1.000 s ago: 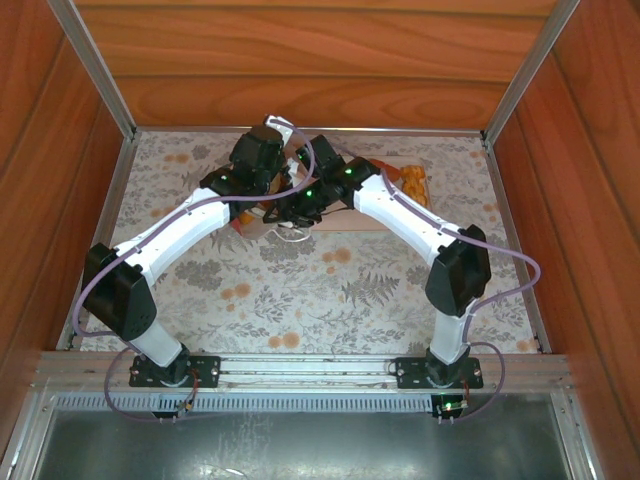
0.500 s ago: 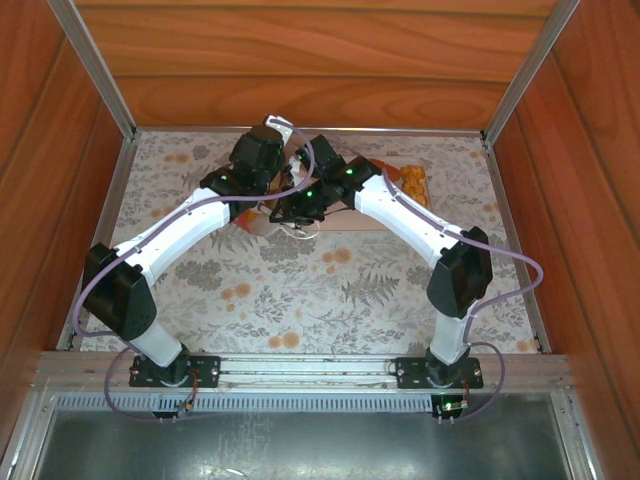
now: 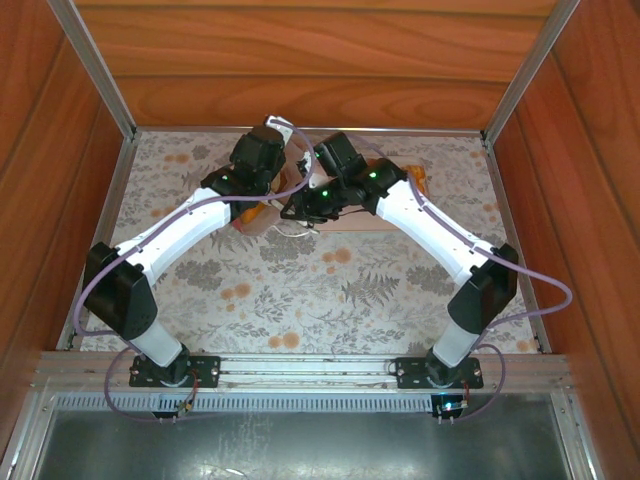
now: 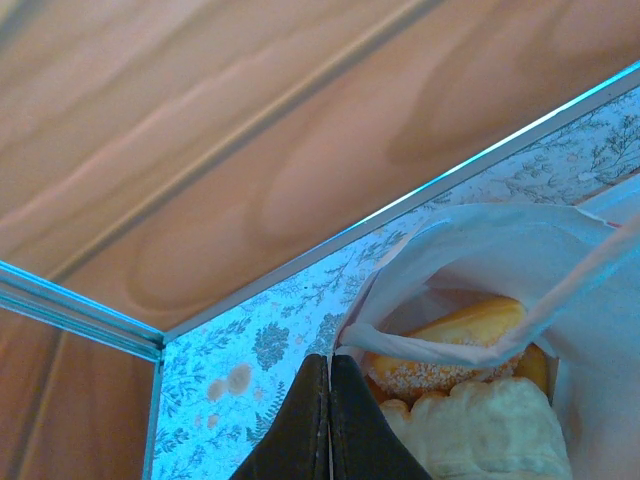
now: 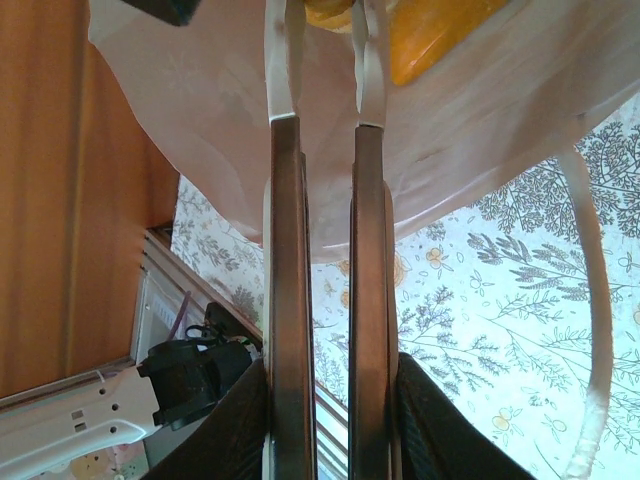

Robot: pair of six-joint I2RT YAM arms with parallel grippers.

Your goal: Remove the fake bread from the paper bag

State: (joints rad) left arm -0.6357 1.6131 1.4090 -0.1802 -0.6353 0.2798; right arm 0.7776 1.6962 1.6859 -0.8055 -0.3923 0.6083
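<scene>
White paper bag [image 4: 480,250], mouth open, at the far middle of the worktop [image 3: 300,300], close to the wooden back wall [image 3: 320,90].
Open room on the worktop's near half; both arms meet over the bag. The left gripper [image 4: 329,365] is clenched on the bag's rim. The right gripper [image 5: 330,395] grasps metal tongs [image 5: 285,250], whose white tips, narrowly parted, reach into the mouth. The bread [image 4: 450,335] lies inside.
</scene>
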